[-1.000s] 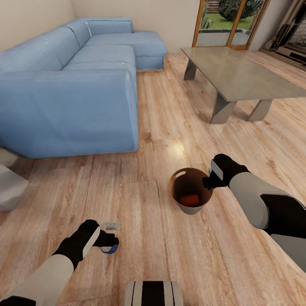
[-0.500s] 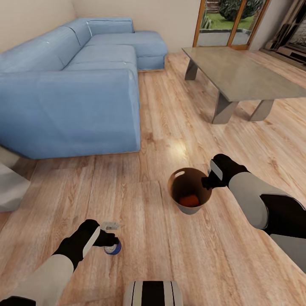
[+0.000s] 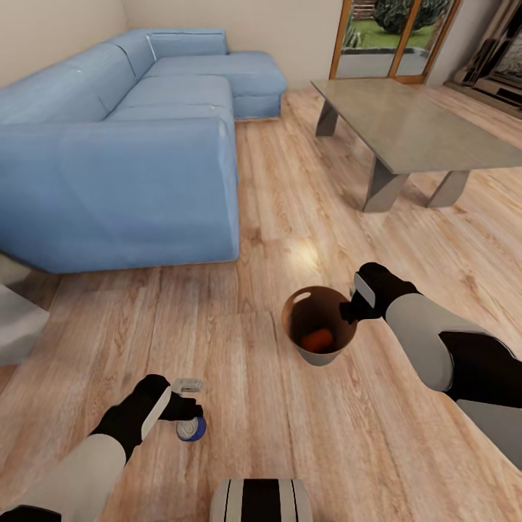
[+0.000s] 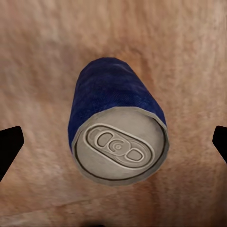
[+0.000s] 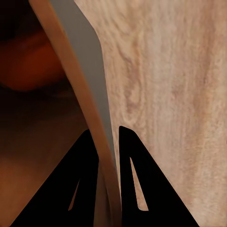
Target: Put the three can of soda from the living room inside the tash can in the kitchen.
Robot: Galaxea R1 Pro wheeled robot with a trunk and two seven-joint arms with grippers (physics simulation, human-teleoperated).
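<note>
The right tool (image 3: 353, 308) is clamped on the rim of the tash can (image 3: 319, 355), one finger (image 5: 80, 189) inside the wall and the other outside. An orange can of soda (image 3: 317, 339) lies in the bin, just inward of that tool. The left tool (image 3: 190, 407) has its jaws spread wide, with the blue can of soda (image 4: 116, 135) between its fingertips, over the wooden floor (image 3: 290, 217).

Just past the right gripper (image 3: 348, 313), the orange can (image 3: 317, 339) is in plain view inside the trash can.
</note>
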